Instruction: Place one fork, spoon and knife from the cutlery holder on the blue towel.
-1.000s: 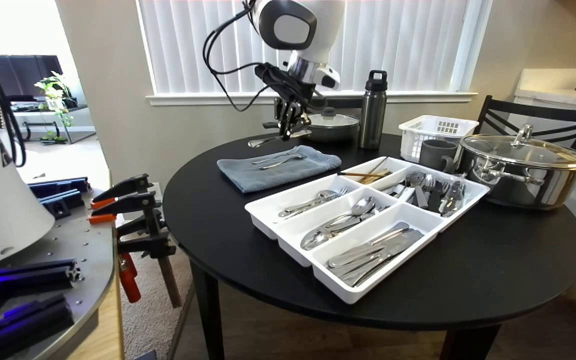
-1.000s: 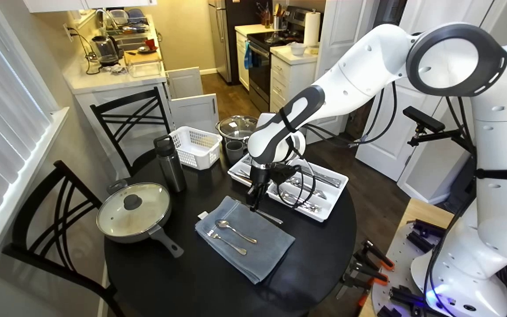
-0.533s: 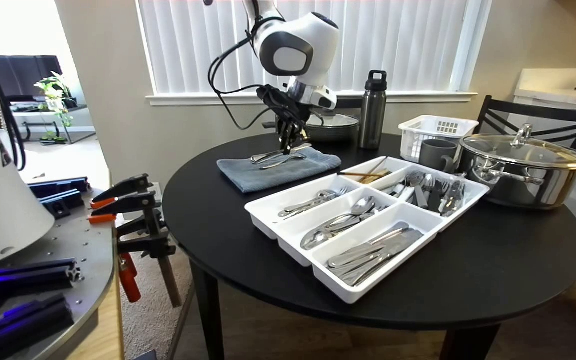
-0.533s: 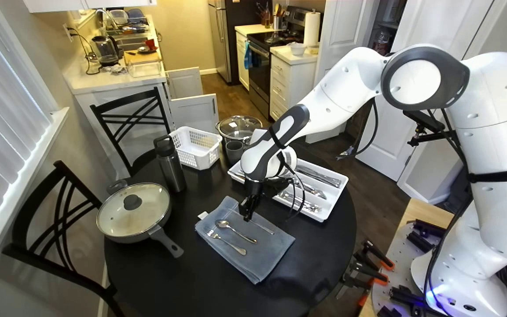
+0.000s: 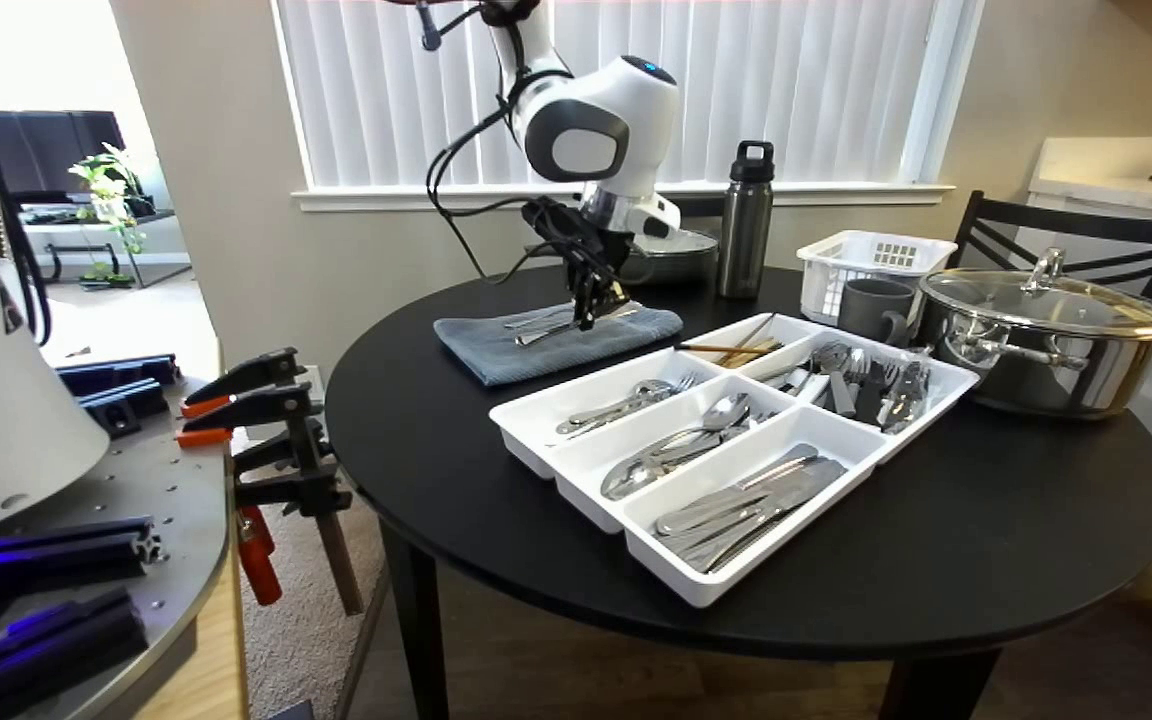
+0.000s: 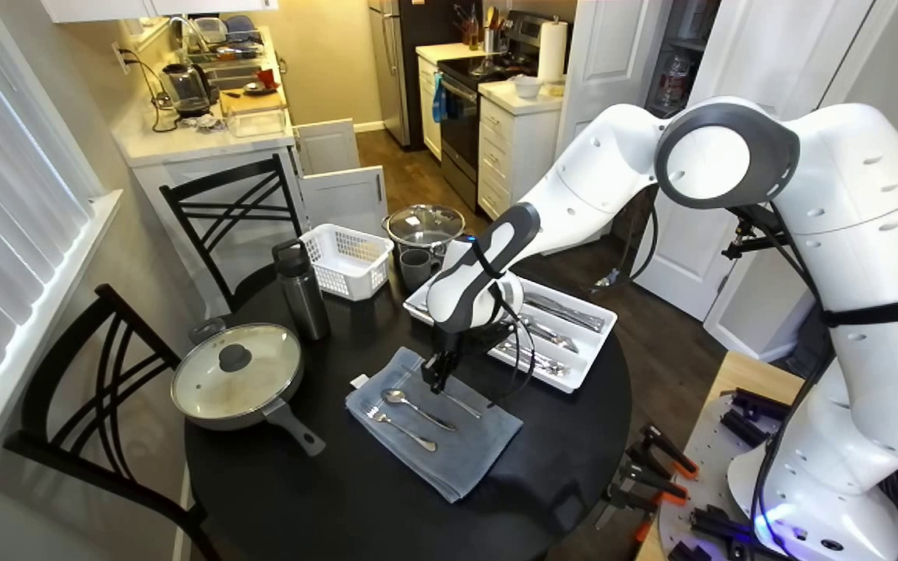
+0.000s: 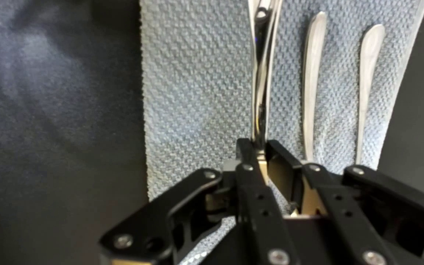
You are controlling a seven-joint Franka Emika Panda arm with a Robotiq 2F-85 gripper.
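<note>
The knife is pinched between the tips of my gripper, over the blue towel; whether it touches the cloth I cannot tell. The spoon and fork lie side by side on the towel, the spoon nearer my knife. On the knife's other side, in the wrist view, a wide margin of cloth reaches the towel's edge. Outward, a narrow band of surface parts the towel from the cutlery holder, its compartments holding further cutlery. In an exterior view, the mug and pot stand just beyond the holder's far side; from its near side, bare surface runs to the round rim.
</note>
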